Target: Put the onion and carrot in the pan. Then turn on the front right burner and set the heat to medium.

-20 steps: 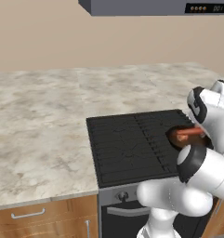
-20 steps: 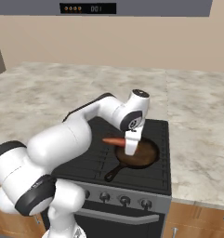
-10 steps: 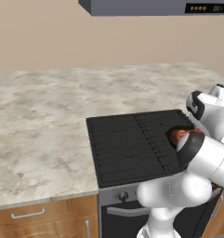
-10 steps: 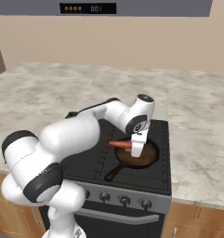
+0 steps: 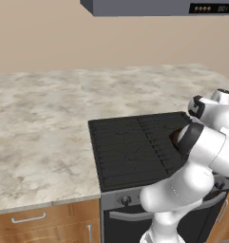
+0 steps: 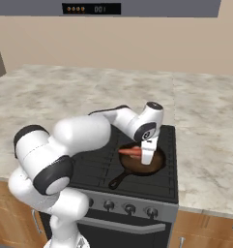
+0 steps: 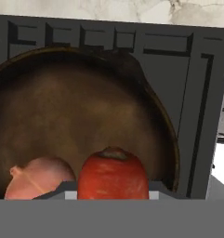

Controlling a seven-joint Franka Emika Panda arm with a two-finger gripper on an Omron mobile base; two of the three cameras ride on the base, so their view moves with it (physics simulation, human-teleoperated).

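The pincer (image 6: 147, 160) is clamped on the carrot (image 6: 130, 151), holding it level just above the pan (image 6: 156, 166) on the cooktop (image 6: 169, 186). From the hand, the onion (image 7: 39, 178) lies inside the pan, beside the carrot's butt end.

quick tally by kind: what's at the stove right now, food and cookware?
Onion: 1, in the pan
Carrot: 1, held in the gripper over the pan
Pan: 1, on the cooktop
Total: 3
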